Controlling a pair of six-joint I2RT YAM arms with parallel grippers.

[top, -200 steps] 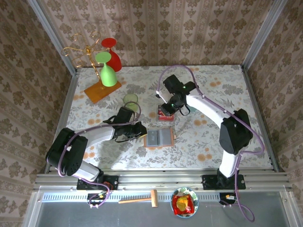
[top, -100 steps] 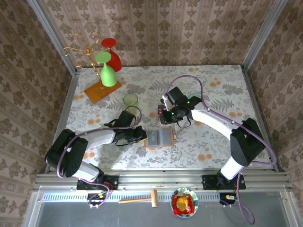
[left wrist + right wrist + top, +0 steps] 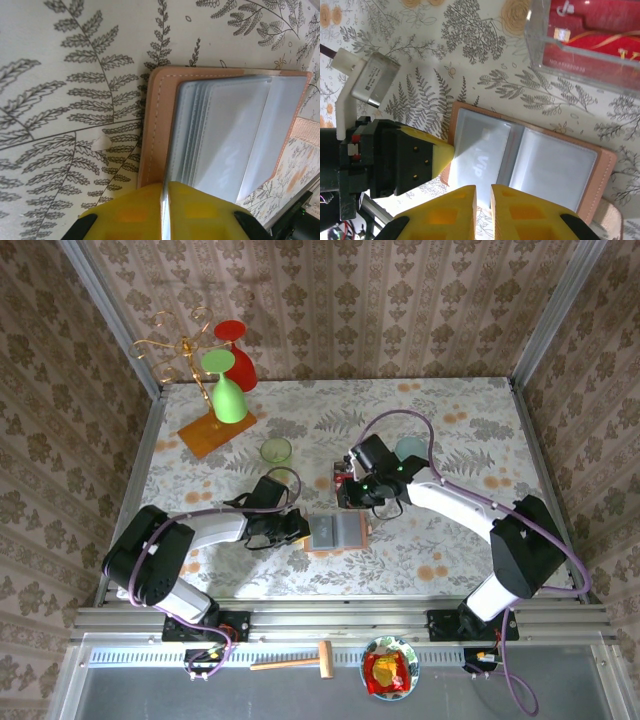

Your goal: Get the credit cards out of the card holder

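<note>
Wallet (image 3: 335, 532) lies open near the table's (image 3: 450, 540) front edge; left fingers (image 3: 445, 150) pinch its side, right fingers (image 3: 482, 200) slightly open above and just behind it.

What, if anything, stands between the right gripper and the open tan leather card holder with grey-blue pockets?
Nothing visible does. The right gripper hangs just behind the open tan card holder, with bare pockets in front of it. The left gripper touches only the holder's left edge, and the clear plastic box with red cards sits off to the side.
</note>
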